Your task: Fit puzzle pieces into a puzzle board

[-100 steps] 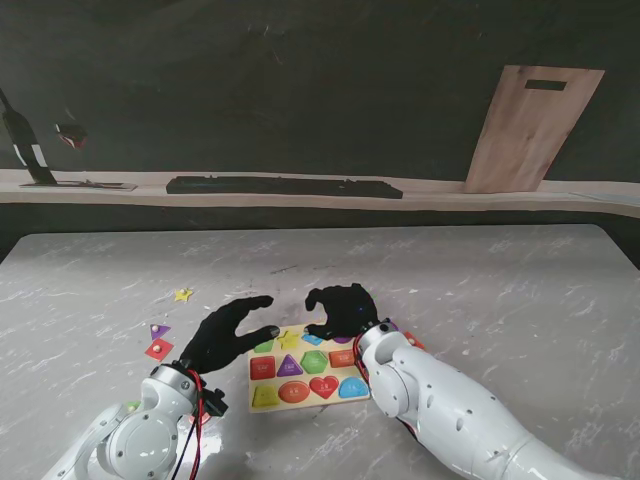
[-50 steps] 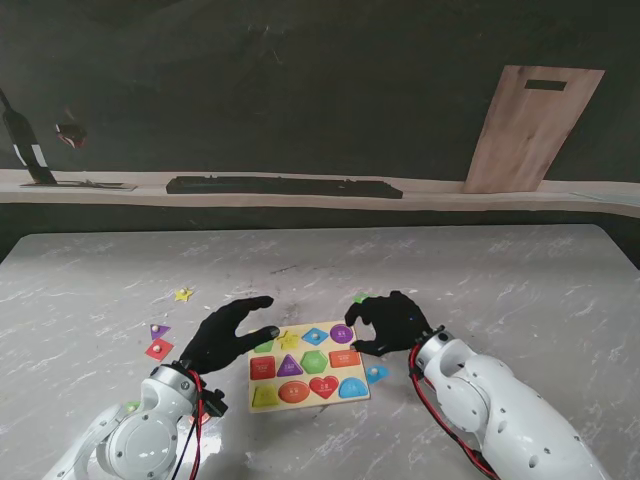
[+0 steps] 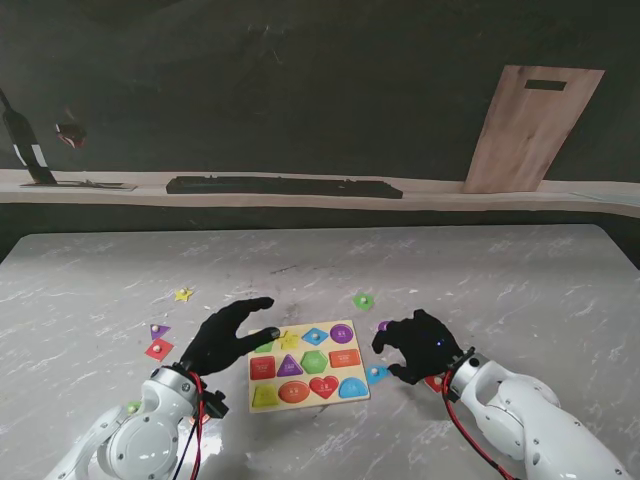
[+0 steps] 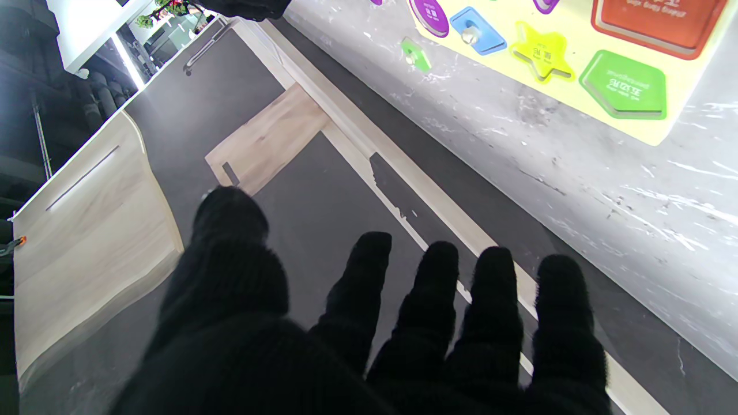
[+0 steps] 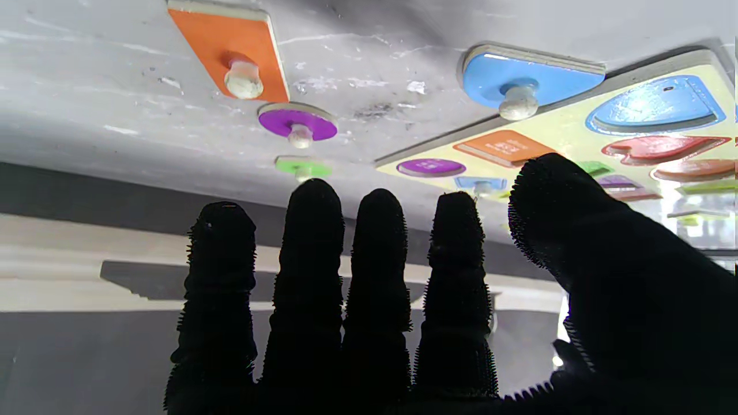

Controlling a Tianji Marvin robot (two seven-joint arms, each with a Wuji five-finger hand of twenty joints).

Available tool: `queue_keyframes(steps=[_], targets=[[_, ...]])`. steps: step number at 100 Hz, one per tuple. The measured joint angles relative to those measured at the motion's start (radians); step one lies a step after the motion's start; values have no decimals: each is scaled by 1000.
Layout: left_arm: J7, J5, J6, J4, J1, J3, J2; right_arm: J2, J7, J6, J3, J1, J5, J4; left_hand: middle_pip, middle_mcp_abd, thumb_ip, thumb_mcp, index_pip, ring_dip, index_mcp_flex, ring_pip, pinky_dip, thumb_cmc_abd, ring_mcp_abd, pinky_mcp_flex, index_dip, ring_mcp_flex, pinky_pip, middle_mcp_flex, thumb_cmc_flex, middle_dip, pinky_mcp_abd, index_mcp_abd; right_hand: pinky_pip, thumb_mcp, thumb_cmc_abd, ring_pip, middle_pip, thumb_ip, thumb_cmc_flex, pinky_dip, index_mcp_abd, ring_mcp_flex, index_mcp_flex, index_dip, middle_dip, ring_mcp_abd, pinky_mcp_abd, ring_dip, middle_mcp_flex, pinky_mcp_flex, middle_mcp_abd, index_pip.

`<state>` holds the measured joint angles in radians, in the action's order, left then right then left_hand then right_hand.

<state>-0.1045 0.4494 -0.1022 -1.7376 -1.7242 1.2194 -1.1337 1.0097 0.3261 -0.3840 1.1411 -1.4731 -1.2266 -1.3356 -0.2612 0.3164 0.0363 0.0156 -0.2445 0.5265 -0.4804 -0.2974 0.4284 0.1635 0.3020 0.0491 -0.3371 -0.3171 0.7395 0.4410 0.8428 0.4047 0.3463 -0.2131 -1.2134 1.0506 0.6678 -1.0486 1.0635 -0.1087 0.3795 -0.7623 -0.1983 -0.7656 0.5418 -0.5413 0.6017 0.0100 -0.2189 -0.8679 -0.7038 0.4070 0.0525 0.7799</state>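
The yellow puzzle board [image 3: 309, 402] lies near me at the table's middle, with coloured shapes in its slots. My left hand [image 3: 225, 335] hovers open at the board's left edge, fingers spread, holding nothing. My right hand [image 3: 415, 345] is open just right of the board, above the table. Beside it lie loose knobbed pieces: a blue one [image 3: 377, 373] against the board's right edge, an orange one [image 3: 434, 382] partly under the hand, a small purple one [image 3: 384, 325] and a green one [image 3: 363, 300] farther away. The right wrist view shows the blue piece [image 5: 527, 78], orange piece [image 5: 230, 55] and purple disc [image 5: 297, 122] beyond the fingertips [image 5: 314, 199].
More loose pieces lie left of the board: a yellow star [image 3: 182, 295], a purple piece [image 3: 159, 330], a red piece [image 3: 158, 349] and a green one [image 3: 133, 407] by my left arm. A shelf with a dark strip [image 3: 285, 186] and a wooden board [image 3: 530, 125] runs behind the table.
My right hand has swung from over the board's far edge to the right, off the board, uncovering the slots and the loose pieces. The left hand has stayed put.
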Motion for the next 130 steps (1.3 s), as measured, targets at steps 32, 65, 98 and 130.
queue_keyframes(steps=[32, 65, 98, 130], targets=[[-2, 5, 0, 0, -2, -1, 0, -14, 113, 61, -115, 65, -28, 75, 0, 0, 0, 0, 0, 0, 0, 0, 0, -10, 0, 0, 0, 0, -1, 0, 0, 0, 0, 0, -296, 11, 75, -377, 225, -52, -3, -234, -55, -301, 120, 98, 273, -115, 24, -196, -257, 315, 103, 63], [-4, 7, 1, -2, -5, 0, 0, -11, 109, 69, -183, 105, -2, 107, 0, 0, 0, 0, 0, 0, -9, 0, 0, -10, 0, 0, 0, 0, -1, 0, 0, 0, 0, 0, -297, 24, 75, -378, 225, -52, -3, -246, -47, -301, 120, 101, 283, -118, 24, -202, -257, 324, 104, 64], [-2, 6, 1, -2, -5, 0, 0, -6, 96, 88, -219, 129, 19, 135, 0, 0, 0, 0, 0, 0, -9, 0, 0, -10, 0, 0, 0, 0, -1, 0, 0, 0, 0, 0, -297, 24, 86, -378, 225, -72, 30, -254, -46, -301, 120, 107, 283, -118, 24, -202, -257, 324, 104, 81], [-3, 6, 1, -1, -4, 0, 0, -3, 79, 95, -251, 154, 51, 160, 0, 0, 0, 0, 0, 0, -9, 0, 0, -10, 0, 0, 0, 0, -2, 0, 0, 0, 0, 0, -297, 3, 83, -378, 225, -140, 47, -255, -62, -301, 141, 229, 283, -112, 25, -202, -266, 319, 104, 212]])
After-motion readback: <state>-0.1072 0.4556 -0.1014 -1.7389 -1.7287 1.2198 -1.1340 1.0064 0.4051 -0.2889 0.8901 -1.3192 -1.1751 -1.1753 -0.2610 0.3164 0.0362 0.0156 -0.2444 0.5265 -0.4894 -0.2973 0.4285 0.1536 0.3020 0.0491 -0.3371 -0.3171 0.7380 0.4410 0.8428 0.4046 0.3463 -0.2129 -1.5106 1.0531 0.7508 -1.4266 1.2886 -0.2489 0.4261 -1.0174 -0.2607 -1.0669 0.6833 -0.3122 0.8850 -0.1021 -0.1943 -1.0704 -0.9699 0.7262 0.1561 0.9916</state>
